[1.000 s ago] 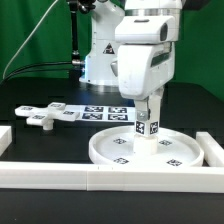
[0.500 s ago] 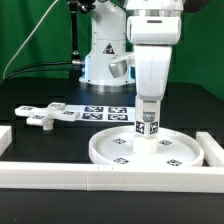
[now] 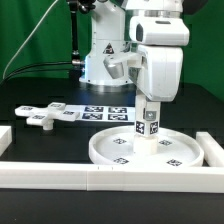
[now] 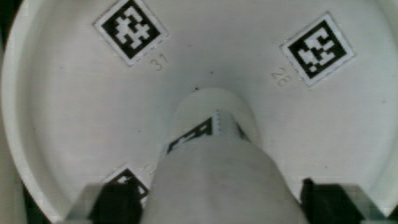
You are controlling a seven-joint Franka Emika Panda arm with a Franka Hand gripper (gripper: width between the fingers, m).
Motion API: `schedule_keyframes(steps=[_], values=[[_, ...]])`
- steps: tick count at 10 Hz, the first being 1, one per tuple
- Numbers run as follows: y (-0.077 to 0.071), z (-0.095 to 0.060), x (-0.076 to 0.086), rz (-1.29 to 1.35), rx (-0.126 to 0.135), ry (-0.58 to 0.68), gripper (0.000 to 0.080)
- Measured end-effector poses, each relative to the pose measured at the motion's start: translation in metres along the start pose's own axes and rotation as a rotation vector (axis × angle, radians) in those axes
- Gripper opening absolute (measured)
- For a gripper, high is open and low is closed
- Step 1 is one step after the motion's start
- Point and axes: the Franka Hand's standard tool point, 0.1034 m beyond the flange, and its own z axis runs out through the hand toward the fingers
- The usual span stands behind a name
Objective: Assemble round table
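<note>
The large round disc (image 3: 110, 152) lies flat on the black table. The short thick leg (image 3: 148, 128) stands upright at its centre, tags facing the camera. My gripper (image 3: 149, 108) comes straight down over the leg and is closing on its upper part. In the wrist view the leg (image 4: 222, 150) runs down to the disc (image 4: 214, 50), with dark fingers (image 4: 125, 200) on either side of it and my gripper (image 4: 228, 205) around it. The cross-shaped foot piece (image 3: 42, 118) lies loose at the exterior view's left.
The marker board (image 3: 100, 112) lies behind the disc, between it and the robot's base. Long white bars (image 3: 100, 178) edge the front and both sides of the work area. A green curtain hangs behind.
My wrist and gripper body have turned about the vertical axis over the leg. The leg stays upright on the disc's centre. The foot piece has not moved.
</note>
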Motion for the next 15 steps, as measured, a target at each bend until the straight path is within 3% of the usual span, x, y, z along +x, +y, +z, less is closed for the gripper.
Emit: schedule_keyframes(steps=[5,11,15], values=[[-0.0001,0.0001,-0.0003,0.107,0.001,0.002,0.0406],[-0.0025,0.0013,0.0003,0.773,0.009,0.01,0.0407],[-0.0035,0.0013,0.0061,1.15,-0.01,0.033,0.0407]])
